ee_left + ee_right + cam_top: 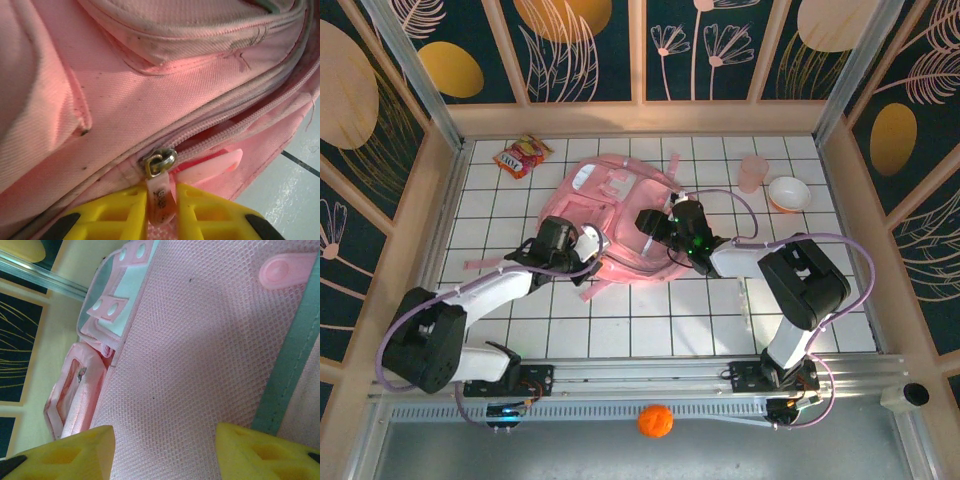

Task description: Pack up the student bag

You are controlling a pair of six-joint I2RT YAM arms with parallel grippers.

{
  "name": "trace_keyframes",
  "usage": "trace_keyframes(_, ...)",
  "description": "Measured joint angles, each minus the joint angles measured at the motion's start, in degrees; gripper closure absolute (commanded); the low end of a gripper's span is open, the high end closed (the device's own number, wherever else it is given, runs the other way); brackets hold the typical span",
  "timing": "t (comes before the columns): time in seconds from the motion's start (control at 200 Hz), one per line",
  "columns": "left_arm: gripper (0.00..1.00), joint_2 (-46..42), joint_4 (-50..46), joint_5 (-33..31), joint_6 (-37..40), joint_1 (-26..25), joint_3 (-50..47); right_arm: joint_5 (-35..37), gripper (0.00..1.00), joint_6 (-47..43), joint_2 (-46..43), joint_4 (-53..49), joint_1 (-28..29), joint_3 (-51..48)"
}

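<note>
As left end effector [162, 194] pinches student bag's [617, 200] zip pull [161, 200], right end effector [165, 432] gapes over bag's mesh

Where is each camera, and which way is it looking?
Top external: above, behind the bases, looking down on table, student bag, left arm, right arm.
Left wrist: on the left arm, facing the bag; left gripper pinches its zip pull.
Right wrist: on the right arm, facing the bag's mesh; right gripper open.
Shared: both wrist views see the bag.
</note>
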Motion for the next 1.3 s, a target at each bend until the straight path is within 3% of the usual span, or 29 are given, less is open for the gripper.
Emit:
trace_keyframes(0.325,0.8,1.3,1.1,-5.1,1.1,0.0,-0.4,-0.4,0.44,0.0,-0.4,-0.1,0.1,-0.4)
trace_keyframes(0.47,0.87,2.4,1.9,-5.0,1.2,0.0,-0.3,-0.4,0.45,-0.2,-0.8,-0.5,0.1,-0.5)
trace_keyframes(0.676,1.0,1.5,-1.1,-3.0,4.9,0.1,1.0,-0.4,0.45,-0.2,-0.9,-0.9,0.1,-0.5)
trace_keyframes(1.026,1.0,0.1,-3.9,2.3,7.4,0.1,1.9,-0.4,0.5,0.9,-0.7,-0.9,0.1,-0.5)
trace_keyframes(1.301,1.0,4.9,-4.7,2.9,7.3,-5.5,5.7,0.2,0.56,1.5,0.5,-0.3,-0.2,-0.5)
